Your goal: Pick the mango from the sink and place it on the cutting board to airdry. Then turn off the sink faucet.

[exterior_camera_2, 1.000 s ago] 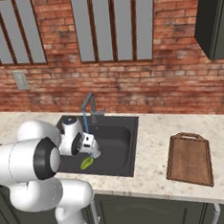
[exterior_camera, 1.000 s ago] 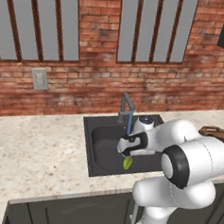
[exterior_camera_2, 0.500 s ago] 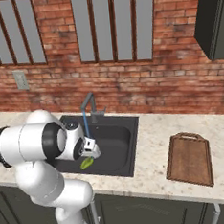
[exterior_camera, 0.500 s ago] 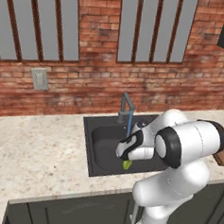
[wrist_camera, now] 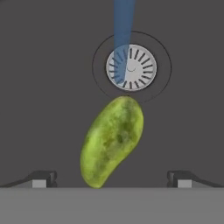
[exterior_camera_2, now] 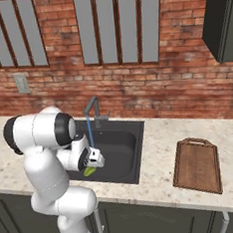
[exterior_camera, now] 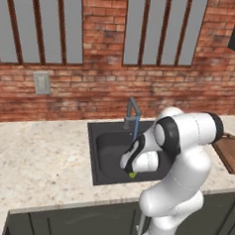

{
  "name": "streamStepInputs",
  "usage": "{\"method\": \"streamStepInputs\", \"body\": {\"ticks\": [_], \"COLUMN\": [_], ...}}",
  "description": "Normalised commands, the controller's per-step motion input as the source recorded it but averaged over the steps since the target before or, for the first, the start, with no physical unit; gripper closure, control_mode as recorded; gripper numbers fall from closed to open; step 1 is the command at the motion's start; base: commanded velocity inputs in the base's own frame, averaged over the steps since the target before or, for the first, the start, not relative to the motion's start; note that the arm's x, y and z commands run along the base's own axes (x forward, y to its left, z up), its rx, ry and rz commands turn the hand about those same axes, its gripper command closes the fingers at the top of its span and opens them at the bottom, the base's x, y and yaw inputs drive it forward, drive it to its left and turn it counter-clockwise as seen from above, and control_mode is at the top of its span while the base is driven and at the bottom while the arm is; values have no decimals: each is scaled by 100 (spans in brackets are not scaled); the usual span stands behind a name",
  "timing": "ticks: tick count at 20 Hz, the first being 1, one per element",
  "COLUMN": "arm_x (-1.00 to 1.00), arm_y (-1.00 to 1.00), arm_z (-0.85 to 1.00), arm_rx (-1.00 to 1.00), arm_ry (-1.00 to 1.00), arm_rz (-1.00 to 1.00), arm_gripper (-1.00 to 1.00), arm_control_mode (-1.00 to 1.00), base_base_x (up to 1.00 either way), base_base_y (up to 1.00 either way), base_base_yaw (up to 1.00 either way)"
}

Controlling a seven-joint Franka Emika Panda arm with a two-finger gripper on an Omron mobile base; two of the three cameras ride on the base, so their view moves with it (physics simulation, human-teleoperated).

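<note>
Mango point(wrist_camera: 112, 142) mostly hidden in both base views: just a yellow-green sliver pokes out under the arm's wrist point(exterior_camera: 132, 174) point(exterior_camera_2: 89, 170). Sink point(exterior_camera: 103, 147) front right corner is blocked by the arm in the left base view; its near left part is blocked in the right base view. Cutting board point(exterior_camera_2: 197, 165) is fully visible in the right base view, on the tabletop point(exterior_camera_2: 158, 142) right of the sink, well apart from the mango; in the left base view it's cut off by the frame edge point(exterior_camera: 230, 152).

Hand view: mango lies on the dark sink floor, tilted, its upper end just beside the round silver drain point(wrist_camera: 131, 67). Jaws point(wrist_camera: 112, 178) spread wide, gripping nothing; the two tips sit either side of the mango's lower end, clear gap on both sides.

Sink faucet point(exterior_camera_2: 92, 112) at the back rim, blue water stream point(wrist_camera: 123, 30) falling onto the drain.

No readable writing or labels anywhere.
</note>
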Motion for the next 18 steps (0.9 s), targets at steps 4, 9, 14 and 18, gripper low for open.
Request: {"method": "streamStepInputs", "body": {"ticks": [4, 9, 14, 18], "arm_x": [16, 20, 23, 24], "arm_y": [1, 1, 0, 1], "arm_z": [-28, -24, -20, -22], "arm_rx": [0, 0, 0, 0], "arm_ry": [0, 0, 0, 0], "arm_rz": [0, 0, 0, 0], "arm_gripper": [-100, -100, -100, -100], "arm_control_mode": [-100, -100, -100, -100], "base_base_x": [0, 0, 0, 0], "base_base_y": [0, 0, 0, 0], "base_base_yaw": [0, 0, 0, 0]}}
